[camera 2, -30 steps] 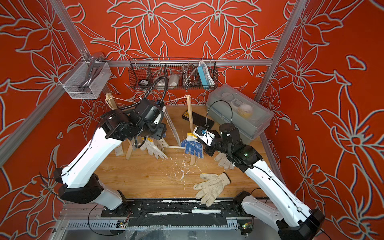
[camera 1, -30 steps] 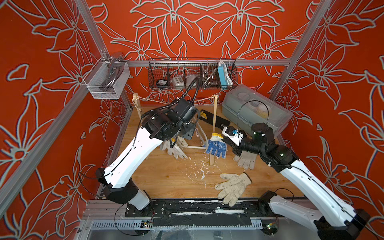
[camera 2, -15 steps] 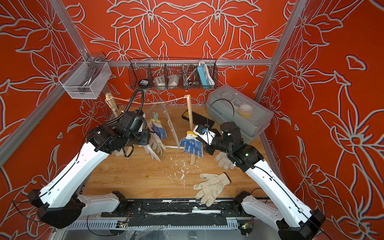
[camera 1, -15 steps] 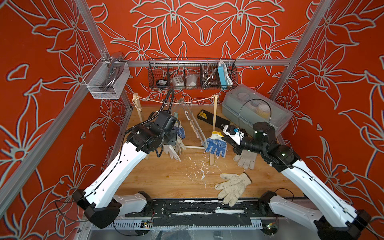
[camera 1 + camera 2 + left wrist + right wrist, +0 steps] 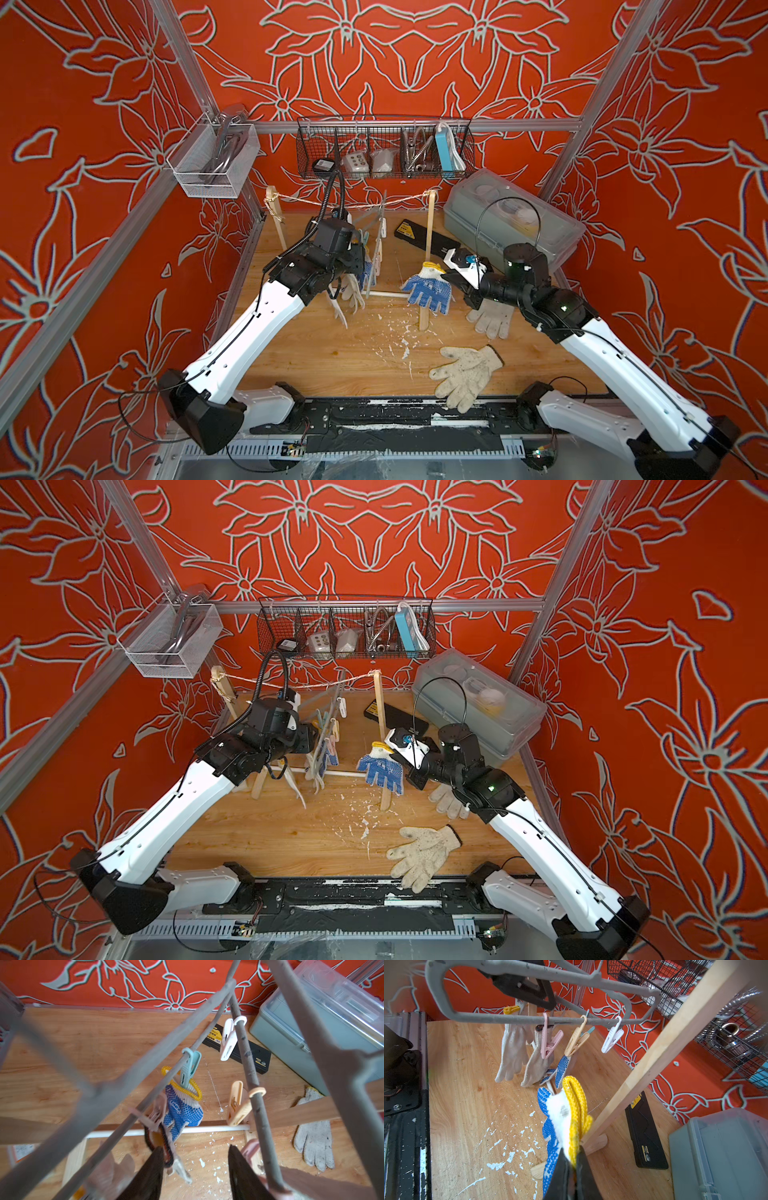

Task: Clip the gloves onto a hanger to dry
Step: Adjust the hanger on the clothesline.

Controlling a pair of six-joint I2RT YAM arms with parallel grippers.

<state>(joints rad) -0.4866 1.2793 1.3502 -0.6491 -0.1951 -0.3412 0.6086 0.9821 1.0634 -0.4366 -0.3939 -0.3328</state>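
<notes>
The right gripper (image 5: pixel 571 1159) pinches the yellow cuff of a blue-dotted glove (image 5: pixel 550 1136), holding it up beside a wooden post (image 5: pixel 654 1059). The left gripper (image 5: pixel 194 1159) hovers by the grey hanger (image 5: pixel 519 1019), jaws apart and empty, where other gloves (image 5: pixel 512 1053) hang clipped.

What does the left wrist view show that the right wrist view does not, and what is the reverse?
Only the left wrist view shows the plain glove lying on the table. Only the right wrist view shows the right gripper shut on the yellow cuff of the held dotted glove, and the wire basket. Both show the grey hanger, its white clip, the clipped dotted glove, the black case and the grey box.
</notes>
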